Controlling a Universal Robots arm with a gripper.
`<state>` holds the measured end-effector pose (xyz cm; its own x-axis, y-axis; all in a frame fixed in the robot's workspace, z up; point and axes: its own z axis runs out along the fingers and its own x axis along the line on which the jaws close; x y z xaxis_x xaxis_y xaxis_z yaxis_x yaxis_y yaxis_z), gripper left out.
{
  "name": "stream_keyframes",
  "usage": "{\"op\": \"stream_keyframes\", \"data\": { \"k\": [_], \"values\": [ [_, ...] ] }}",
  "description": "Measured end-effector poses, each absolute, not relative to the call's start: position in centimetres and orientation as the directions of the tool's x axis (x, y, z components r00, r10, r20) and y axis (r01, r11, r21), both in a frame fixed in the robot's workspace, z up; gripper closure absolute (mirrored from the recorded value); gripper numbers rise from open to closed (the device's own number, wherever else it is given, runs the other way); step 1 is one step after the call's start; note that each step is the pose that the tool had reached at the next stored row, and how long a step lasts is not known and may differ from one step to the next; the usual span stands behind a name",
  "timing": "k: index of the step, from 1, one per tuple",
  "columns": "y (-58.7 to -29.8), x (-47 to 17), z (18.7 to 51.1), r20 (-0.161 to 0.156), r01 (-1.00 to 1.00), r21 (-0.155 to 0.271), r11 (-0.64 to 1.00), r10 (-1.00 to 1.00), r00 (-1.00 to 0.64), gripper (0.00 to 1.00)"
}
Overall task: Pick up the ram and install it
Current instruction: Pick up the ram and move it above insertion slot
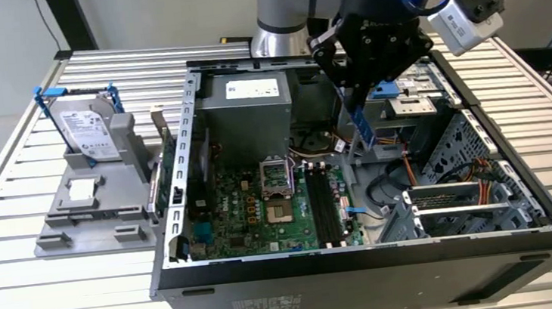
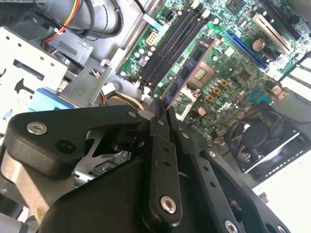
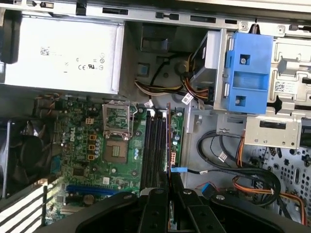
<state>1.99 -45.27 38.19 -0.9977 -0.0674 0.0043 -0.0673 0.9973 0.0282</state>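
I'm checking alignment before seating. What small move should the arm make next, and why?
Probably a short, slow descent. In the first wrist view the gripper holds the ram on edge, parallel to the slots and above them, not yet seated.

One ram [image 1: 361,126], one hard drive [image 1: 88,131]
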Motion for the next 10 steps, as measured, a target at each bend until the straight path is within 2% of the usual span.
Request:
{"op": "stream_keyframes", "data": {
  "k": [10],
  "values": [
    [-45.27, 1.98, 37.35, 0.003, -0.018, 0.028, 0.999, -0.018, -1.000, 1.00]
  ]
}}
